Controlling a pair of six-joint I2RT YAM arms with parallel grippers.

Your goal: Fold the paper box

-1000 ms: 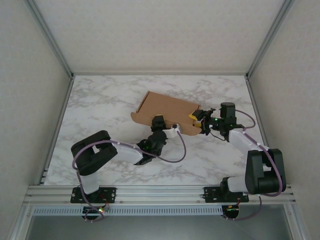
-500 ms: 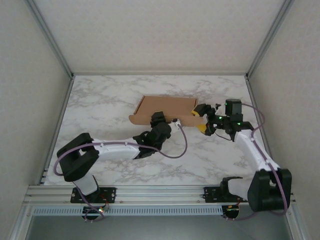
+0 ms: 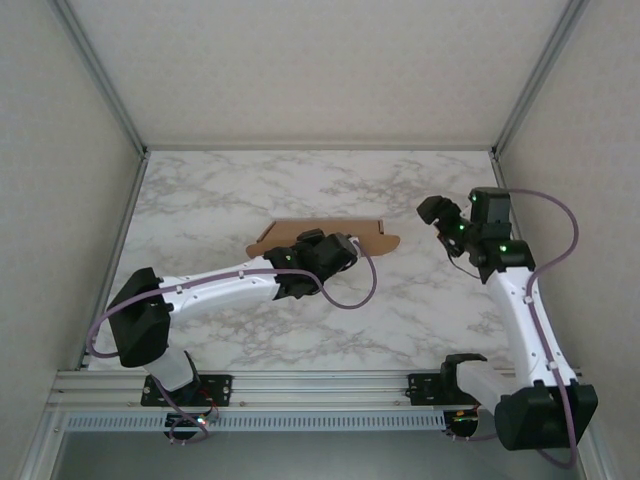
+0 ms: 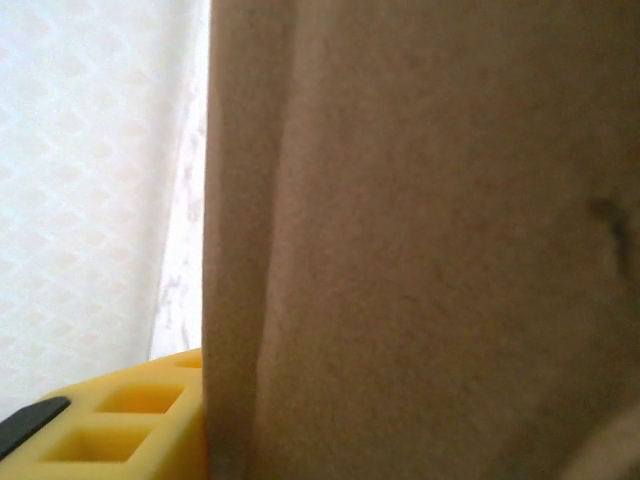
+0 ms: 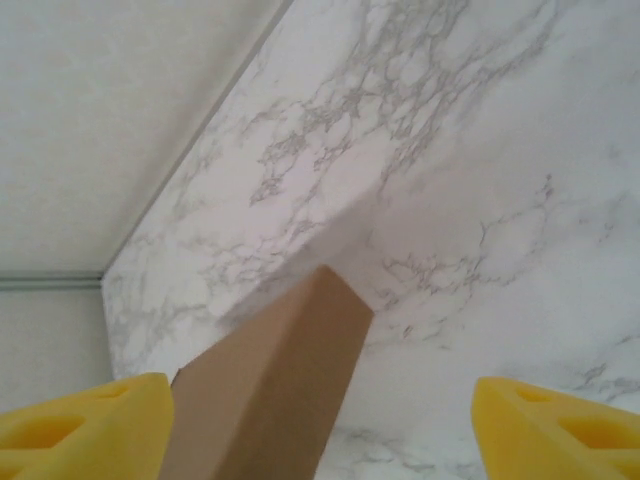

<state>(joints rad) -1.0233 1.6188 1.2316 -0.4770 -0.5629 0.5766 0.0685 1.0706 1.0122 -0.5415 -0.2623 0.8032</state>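
A thin brown cardboard paper box (image 3: 278, 235) stands around the middle of the white marble-patterned desk (image 3: 200, 200), about midway between the left and right edges. From above it shows as a narrow strip, tipped up steeply so that little of its broad face is seen. It runs left to right, with a rounded tab at each end.

The left gripper (image 3: 322, 242) reaches in from the near left corner of the desk and meets the near side of the strip a little right of its middle. In the left wrist view, a creased brown cardboard wall crosses the frame from top to bottom. One yellow ribbed finger pad (image 4: 100, 425) lies flat against it at the lower left. The opposing finger is hidden behind the sheet, so the grip reads as a narrow pinch on the cardboard wall.

The right gripper (image 3: 437, 212) hangs raised near the right edge of the desk, apart from the right-hand tab. Its yellow fingers (image 5: 80, 430) are spread wide with nothing between them. Below them, the right wrist view shows one pointed end of the box over the marble.
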